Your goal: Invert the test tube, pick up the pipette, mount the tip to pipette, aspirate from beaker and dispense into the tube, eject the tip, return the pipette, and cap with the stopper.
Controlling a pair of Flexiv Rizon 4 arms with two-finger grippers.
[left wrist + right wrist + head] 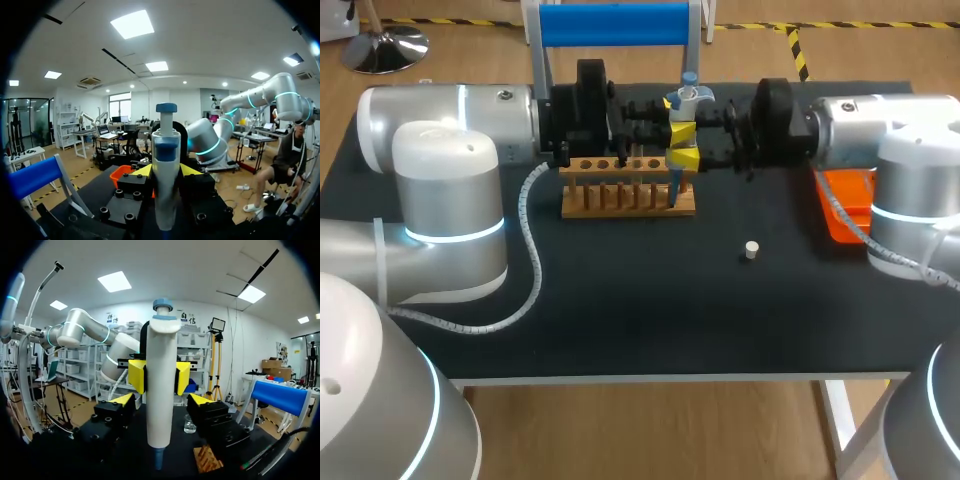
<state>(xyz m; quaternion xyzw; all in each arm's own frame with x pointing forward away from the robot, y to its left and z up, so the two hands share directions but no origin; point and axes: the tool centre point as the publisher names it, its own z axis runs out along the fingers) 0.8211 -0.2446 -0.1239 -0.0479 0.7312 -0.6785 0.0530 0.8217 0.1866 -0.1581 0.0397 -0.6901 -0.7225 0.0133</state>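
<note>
Between the yellow fingers of the left gripper (682,144), clamping the pipette (686,110) upright from two sides, just above the wooden rack (628,200). Flanking that same pipette with the right gripper (161,399), with fingers apart and not touching the barrel. Judged from this: done with the pick-up; cannot tell about tip mounting or liquid transfer. Yet to cap, going by the white stopper (751,250) lying loose on the black table (620,300), well apart from both grippers and nearer the right one. Ahead of the right gripper, past the pipette, seeing a small glass beaker (189,426); beside that arm, an orange tray (850,195).
</note>
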